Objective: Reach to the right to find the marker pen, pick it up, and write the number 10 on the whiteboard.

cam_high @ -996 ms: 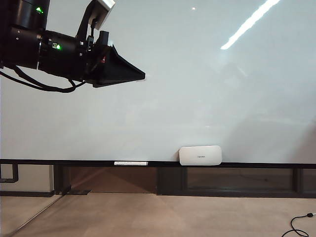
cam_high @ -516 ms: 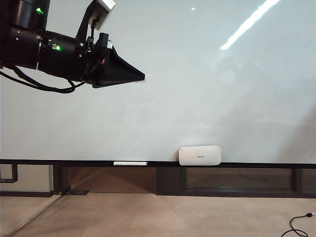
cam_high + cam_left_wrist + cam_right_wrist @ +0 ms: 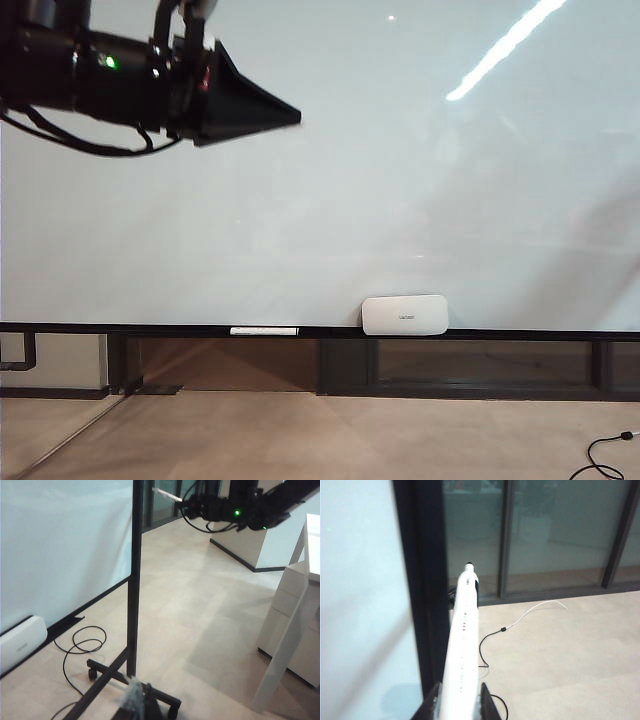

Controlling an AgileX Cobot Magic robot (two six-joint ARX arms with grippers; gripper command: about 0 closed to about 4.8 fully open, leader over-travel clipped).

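The whiteboard (image 3: 400, 200) fills the exterior view, glossy and pale, with a black rail along its bottom. No number 10 shows on it. My left gripper (image 3: 290, 115), a black wedge, hangs high at the board's left side, close to its surface. Its fingers (image 3: 140, 705) sit together with nothing between them. My right gripper (image 3: 457, 700) is shut on the white marker pen (image 3: 464, 630), which points away past the board's edge (image 3: 355, 580). In the left wrist view the right arm (image 3: 235, 507) hovers beyond the board's right post, the marker pen (image 3: 167, 495) sticking out toward the board (image 3: 60, 545).
A white eraser (image 3: 405, 315) rests on the rail, with a thin white strip (image 3: 264, 330) to its left. The board's black post (image 3: 134, 580) stands on a wheeled foot, a cable (image 3: 82, 642) looped beside it. White furniture (image 3: 300, 620) stands further right, glass doors (image 3: 555, 535) behind.
My left arm and gripper have risen along the board in the exterior view. The eraser and the strip on the rail have not moved.
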